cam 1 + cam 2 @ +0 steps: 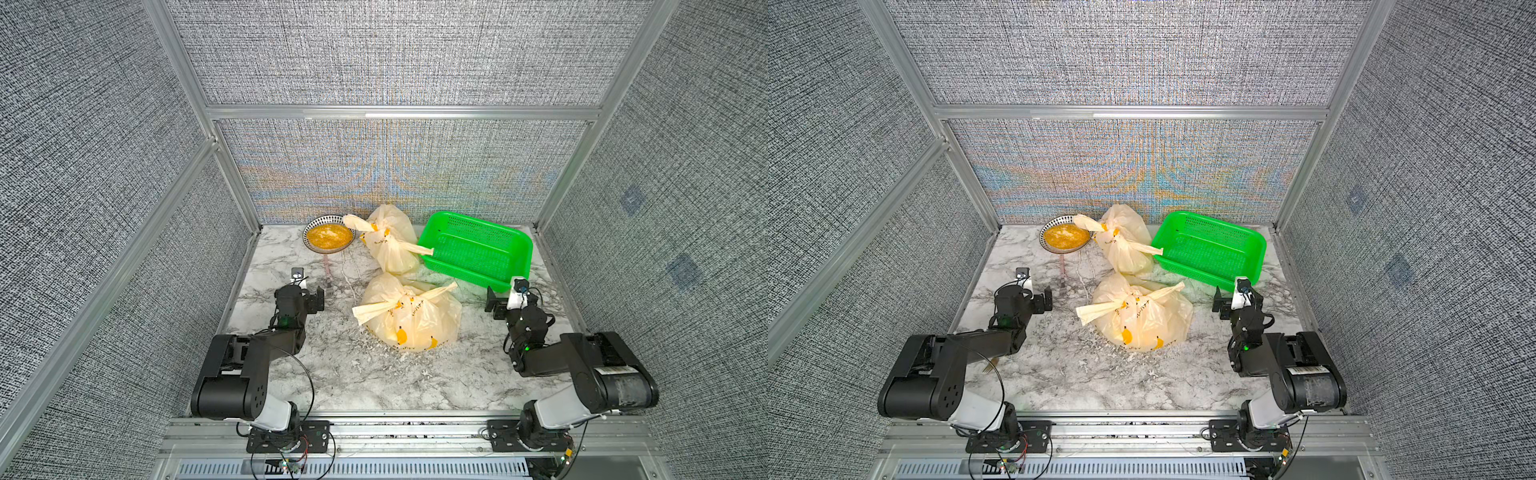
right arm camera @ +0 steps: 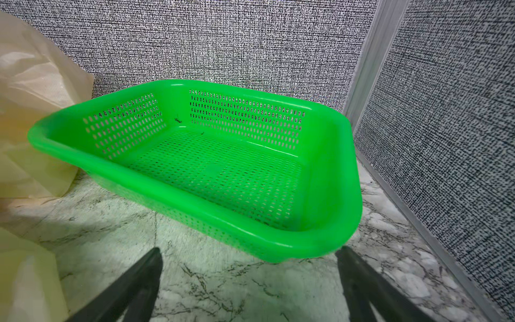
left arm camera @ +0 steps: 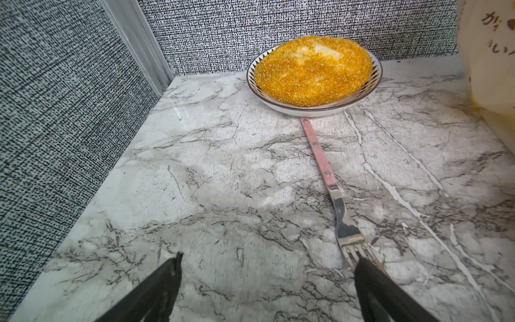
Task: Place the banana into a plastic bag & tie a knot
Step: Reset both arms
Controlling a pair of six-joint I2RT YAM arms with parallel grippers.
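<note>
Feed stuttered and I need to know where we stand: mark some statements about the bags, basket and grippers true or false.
1. The near bag and the far bag are both knotted. True.
2. The green basket holds a bag. False: it is empty.
3. The left gripper grips the fork. False: its fingers are open, gripping nothing.
4. The right gripper is open and empty. True.

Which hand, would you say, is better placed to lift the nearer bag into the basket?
Probably the right hand: open, beside both the nearer bag and the basket; the left hand is across the bag, by the fork.
</note>
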